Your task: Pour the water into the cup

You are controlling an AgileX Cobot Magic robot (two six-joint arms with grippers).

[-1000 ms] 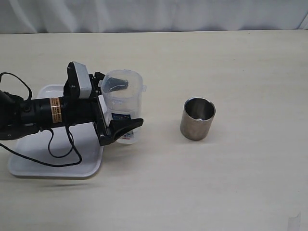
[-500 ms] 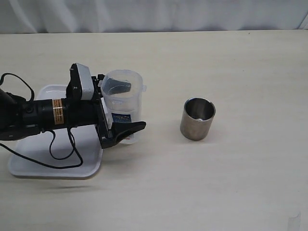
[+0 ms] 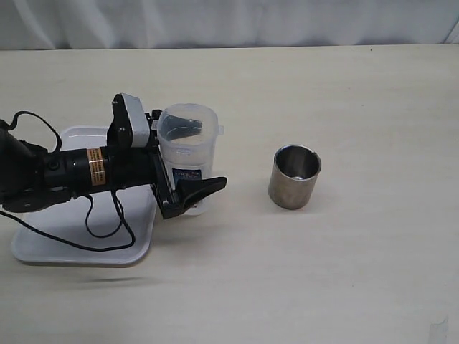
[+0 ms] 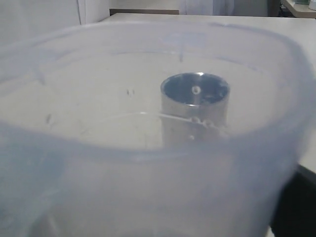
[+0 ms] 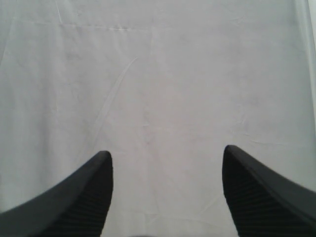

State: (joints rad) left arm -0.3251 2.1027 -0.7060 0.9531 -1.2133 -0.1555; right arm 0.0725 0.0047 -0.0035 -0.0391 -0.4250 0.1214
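- Exterior view: the left gripper (image 3: 206,155) reaches in level from over the white tray (image 3: 64,240), its jaws set wide on either side of the plastic container (image 3: 188,147). I see no squeeze on the container yet. It stands upright at the tray's edge. The steel cup (image 3: 295,176) stands upright on the table (image 3: 344,272), well apart and off to the right. I'd call this the grasping step; nothing is poured.
- Left wrist view: the container's cloudy wall fills the picture, and the cup shows through it, straight ahead. A faint curved line may be the water (image 4: 113,133) level, though I can't be sure. The next move calls for closing firmly, lifting level, carrying the container across and tipping it slowly over the cup's mouth.
- Right wrist view: the right gripper (image 5: 167,155) has its fingers apart and empty, facing a white cloth, away from the work.
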